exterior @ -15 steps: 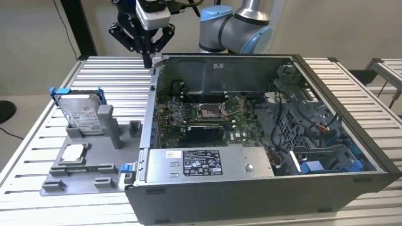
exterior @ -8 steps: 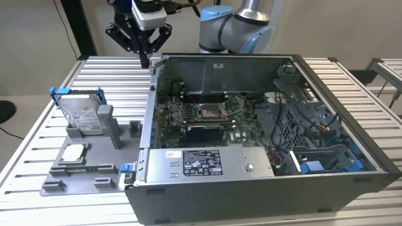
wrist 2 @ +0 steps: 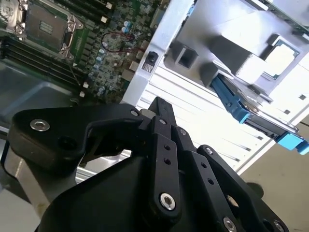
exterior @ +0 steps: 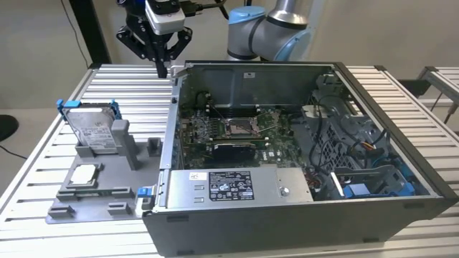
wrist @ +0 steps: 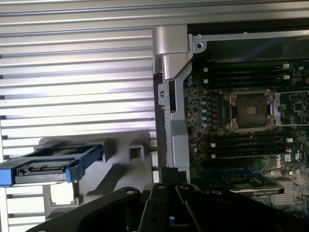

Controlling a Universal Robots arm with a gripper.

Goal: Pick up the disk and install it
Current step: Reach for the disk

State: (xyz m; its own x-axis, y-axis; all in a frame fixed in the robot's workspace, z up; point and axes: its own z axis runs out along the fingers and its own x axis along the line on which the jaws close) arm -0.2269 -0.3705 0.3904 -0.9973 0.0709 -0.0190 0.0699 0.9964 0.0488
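Observation:
The disk (exterior: 94, 128) stands upright in a grey holder on the exterior view's left, silver with a white label and a blue frame. Both wrist views show it edge-on, the blue frame around the disk (wrist 2: 247, 112) and the connector end of the disk (wrist: 42, 167). My gripper (exterior: 163, 69) hangs above the slatted table by the far left corner of the open computer case (exterior: 176, 102), well behind the disk and apart from it. Its black fingers are shut together with nothing between them, as the gripper (wrist 2: 161, 107) (wrist: 170, 175) also shows in both wrist views.
The grey fixture plate (exterior: 90, 207) also carries a square silver processor chip (exterior: 84, 173). Inside the case lie the motherboard (exterior: 237, 129), a long grey box with stickers (exterior: 237, 185) and blue-trimmed bays (exterior: 373, 185). The slatted table (exterior: 126, 86) extends all around.

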